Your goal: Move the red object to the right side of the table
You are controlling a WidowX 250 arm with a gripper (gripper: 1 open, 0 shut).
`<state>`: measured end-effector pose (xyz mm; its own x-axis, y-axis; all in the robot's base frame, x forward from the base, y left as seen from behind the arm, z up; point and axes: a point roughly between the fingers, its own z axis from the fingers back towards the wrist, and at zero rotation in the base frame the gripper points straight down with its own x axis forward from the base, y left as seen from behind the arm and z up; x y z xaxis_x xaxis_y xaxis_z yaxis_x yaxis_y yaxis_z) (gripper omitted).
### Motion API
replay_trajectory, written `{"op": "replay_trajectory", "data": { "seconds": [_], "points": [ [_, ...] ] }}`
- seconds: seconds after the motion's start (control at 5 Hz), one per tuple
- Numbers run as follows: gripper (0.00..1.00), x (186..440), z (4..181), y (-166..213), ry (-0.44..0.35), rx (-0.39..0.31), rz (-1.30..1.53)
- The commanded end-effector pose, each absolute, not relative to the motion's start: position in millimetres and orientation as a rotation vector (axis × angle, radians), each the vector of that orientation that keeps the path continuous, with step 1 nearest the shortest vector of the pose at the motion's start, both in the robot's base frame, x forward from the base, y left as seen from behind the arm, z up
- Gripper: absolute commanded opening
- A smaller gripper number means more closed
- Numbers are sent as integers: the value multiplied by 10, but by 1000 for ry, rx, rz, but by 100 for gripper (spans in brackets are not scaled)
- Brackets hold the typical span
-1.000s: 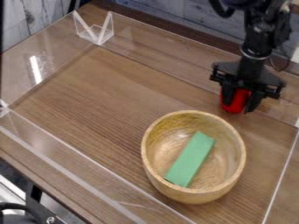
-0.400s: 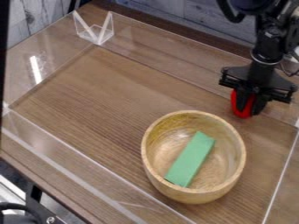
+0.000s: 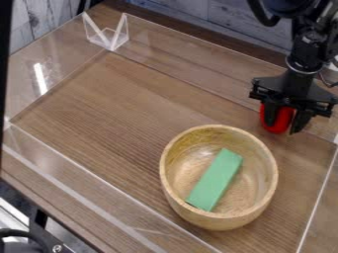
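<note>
The red object [image 3: 278, 119], small and glossy, rests on the brown wood-grain table [image 3: 132, 99] near its right acrylic wall. My gripper [image 3: 286, 117] points straight down over it, with a black finger on each side. The jaws stand apart, and a little gap shows between the red object and the right finger. The arm rises out of the top right of the picture.
A round light wooden bowl [image 3: 179, 170] with a flat green block [image 3: 215, 180] inside stands just in front of the red object. Low clear acrylic walls [image 3: 314, 212] border the table, and a clear bracket [image 3: 106, 32] sits at the far left corner.
Compared with a second ago, the gripper and the red object sit slightly further right, nearer the wall. The gripper has shifted slightly in the last half second.
</note>
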<state>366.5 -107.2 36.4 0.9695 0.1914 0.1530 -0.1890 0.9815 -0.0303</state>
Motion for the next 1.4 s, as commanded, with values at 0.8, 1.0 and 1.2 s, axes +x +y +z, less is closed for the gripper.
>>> {"op": "replay_trajectory", "data": {
  "seconds": [0.8, 1.0, 1.2],
  "points": [
    [100, 3745, 875, -692, -251, -62, 134],
    [100, 3722, 957, -565, -250, -77, 148],
    [100, 3720, 920, -664, -257, -87, 176]
  ]
}}
